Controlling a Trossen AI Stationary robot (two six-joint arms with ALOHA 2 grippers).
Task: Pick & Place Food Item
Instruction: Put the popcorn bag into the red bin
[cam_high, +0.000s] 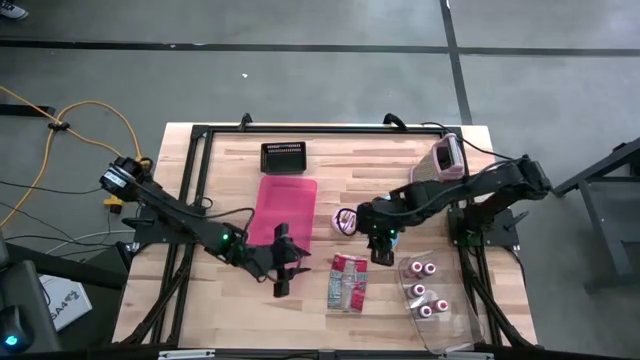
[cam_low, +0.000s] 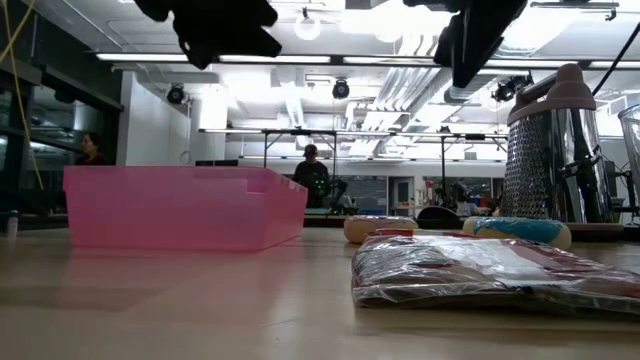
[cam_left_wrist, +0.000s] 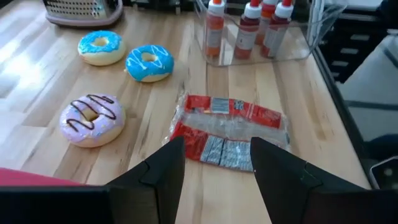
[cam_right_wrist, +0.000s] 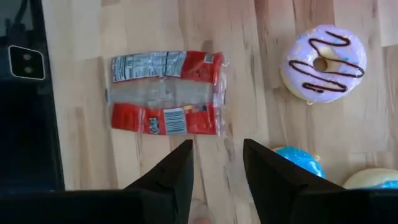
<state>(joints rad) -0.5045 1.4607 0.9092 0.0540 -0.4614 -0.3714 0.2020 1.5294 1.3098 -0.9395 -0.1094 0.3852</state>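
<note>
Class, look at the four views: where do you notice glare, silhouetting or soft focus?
Low view: ceiling lights behind turn both arms into black silhouettes, the tabletop mirrors the pink tray, and the near snack packet looks soft. Left wrist view: glare on the packet's wrapper. High view: even light, faint shadows.

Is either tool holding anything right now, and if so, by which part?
Nothing is held. The left tool and right tool both hang open above the table, empty.

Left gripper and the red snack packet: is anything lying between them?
Nothing: the left wrist view shows only bare wood between the open left gripper and the red snack packet; the donuts lie off to one side.
</note>
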